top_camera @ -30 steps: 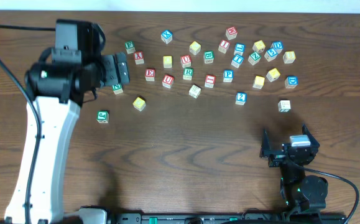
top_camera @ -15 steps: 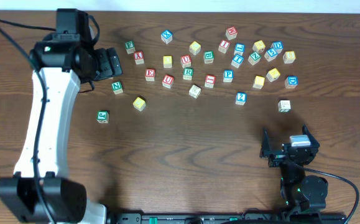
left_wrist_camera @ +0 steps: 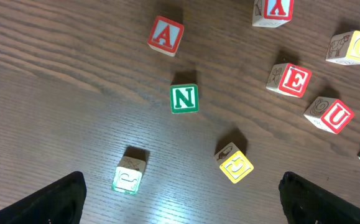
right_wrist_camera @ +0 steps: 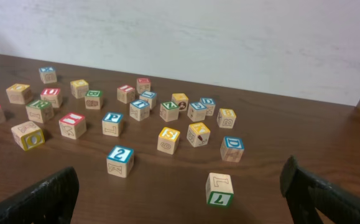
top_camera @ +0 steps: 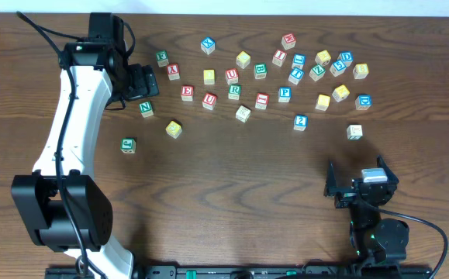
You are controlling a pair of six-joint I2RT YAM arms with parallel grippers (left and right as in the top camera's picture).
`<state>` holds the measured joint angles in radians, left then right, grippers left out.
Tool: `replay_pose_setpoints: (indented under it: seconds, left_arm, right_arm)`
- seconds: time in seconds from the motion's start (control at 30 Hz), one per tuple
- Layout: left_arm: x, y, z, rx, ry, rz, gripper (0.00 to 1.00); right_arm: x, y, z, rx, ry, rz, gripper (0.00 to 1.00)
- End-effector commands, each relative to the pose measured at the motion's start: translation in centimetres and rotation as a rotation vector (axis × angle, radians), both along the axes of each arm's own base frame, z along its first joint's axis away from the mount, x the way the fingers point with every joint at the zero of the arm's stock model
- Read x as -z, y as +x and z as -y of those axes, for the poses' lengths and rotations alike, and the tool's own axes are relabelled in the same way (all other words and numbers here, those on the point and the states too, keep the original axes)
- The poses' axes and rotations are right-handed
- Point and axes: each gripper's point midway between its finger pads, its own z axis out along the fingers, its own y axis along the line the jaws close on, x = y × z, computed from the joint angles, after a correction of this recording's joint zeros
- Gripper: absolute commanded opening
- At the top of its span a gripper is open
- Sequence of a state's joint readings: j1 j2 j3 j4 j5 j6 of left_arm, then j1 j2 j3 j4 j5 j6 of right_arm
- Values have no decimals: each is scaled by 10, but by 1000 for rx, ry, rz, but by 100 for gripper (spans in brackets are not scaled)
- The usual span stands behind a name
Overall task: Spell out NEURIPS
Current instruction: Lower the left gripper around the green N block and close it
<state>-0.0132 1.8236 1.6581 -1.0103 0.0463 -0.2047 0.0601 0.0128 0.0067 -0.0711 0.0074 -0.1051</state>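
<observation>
- Since 1 second ago the left claw [top_camera: 153,80] has come down toward the table. The green N [top_camera: 146,108] that it half hid now shows in full.
- That claw is wide open and holds nothing. It hangs just past the N and does not touch it.
- The N sits at the left, apart from the bunch. I think it is there to start the word.
- The red E [top_camera: 187,92] and red U [top_camera: 209,100] lie side by side, a little to the right of the N. They are handy for the next 2 spots but not in line yet.
- The green R [top_camera: 234,91], blue P [top_camera: 284,94] and red I [top_camera: 279,56] are further right, mixed in with other letter blocks [top_camera: 298,60].
- The yellow S [right_wrist_camera: 169,139] shows in the right wrist view, at the near side of that bunch.
- The right claw [top_camera: 357,180] has not moved. It rests near the front, wide open and empty, I think waiting its turn.
</observation>
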Motion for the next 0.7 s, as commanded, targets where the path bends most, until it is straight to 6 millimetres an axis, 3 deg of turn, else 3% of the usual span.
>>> replay_pose_setpoints:
  seconds: [0.0,0.4,0.67]
  left_arm:
    - [-2,9,-2,18,10,15,97]
    - [39,22,-2,17,9,-49,98]
    - [53,28,-3,-14,6,-58,98]
  right_arm:
    - [1,0,2,11,14,-3,99]
    - [1,0,2,10,15,-3,99]
    - [1,0,2,11,14,-3,99]
